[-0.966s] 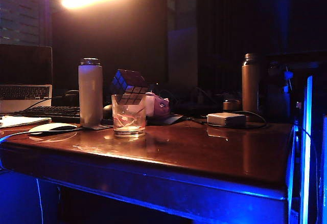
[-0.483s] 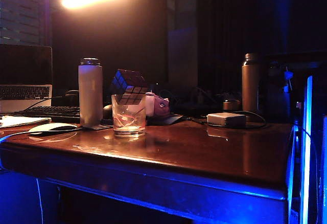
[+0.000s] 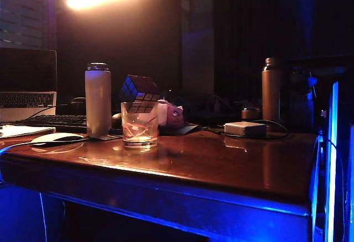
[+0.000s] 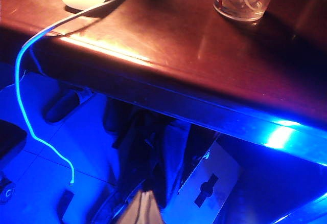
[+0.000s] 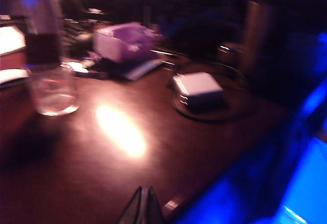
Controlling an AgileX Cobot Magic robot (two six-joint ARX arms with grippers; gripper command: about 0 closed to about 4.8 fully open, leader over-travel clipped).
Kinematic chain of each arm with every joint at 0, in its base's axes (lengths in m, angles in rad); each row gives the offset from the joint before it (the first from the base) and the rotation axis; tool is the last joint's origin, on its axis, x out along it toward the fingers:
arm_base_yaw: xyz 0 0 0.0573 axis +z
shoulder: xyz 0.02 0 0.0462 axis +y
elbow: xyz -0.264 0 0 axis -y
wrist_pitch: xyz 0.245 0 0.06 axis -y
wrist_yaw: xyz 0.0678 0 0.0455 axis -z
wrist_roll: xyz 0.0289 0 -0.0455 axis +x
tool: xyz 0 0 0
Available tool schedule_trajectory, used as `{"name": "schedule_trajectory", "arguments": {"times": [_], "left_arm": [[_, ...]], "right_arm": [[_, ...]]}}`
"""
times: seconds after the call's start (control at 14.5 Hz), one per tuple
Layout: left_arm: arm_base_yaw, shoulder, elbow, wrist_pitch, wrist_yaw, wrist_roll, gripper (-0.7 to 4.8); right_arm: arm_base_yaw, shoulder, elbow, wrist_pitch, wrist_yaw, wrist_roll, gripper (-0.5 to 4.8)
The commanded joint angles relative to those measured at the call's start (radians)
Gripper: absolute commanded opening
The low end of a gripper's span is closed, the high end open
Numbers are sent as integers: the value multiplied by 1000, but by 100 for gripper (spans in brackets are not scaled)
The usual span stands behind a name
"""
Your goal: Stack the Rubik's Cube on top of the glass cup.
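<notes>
Nothing on the table (image 3: 221, 164) has shifted since the earlier frames: the Rubik's Cube (image 3: 139, 93) sits tilted on the glass cup (image 3: 139, 125) rim, so both pincers hang back, right gripper (image 5: 144, 203) clenched empty, left gripper (image 4: 144, 209) unreadable.

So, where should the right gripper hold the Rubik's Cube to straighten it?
Probably grip the Rubik's Cube by two opposite upper faces, from above: it sits tilted in the glass cup, whose rim blocks its lower part. The right gripper, shut, and the left gripper hang near the table's edge.
</notes>
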Motion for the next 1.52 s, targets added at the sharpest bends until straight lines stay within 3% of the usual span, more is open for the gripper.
{"name": "schedule_trajectory", "arguments": {"times": [0.07,0.28,0.48,1.1,1.52], "left_arm": [[1,1,-2,5,5,4,-1],[1,1,-2,5,5,4,-1],[1,0,-2,5,5,4,-1],[2,-8,-3,3,5,4,-1],[3,-220,-1,-4,5,4,-1]], "right_arm": [[-90,-103,-50,4,-17,4,-3],[-148,-209,-91,-30,-16,4,-3],[-146,-211,-103,-110,-16,3,-3],[-148,-211,-212,-109,-8,4,-3],[-147,-211,-212,-109,-10,4,-3]]}}
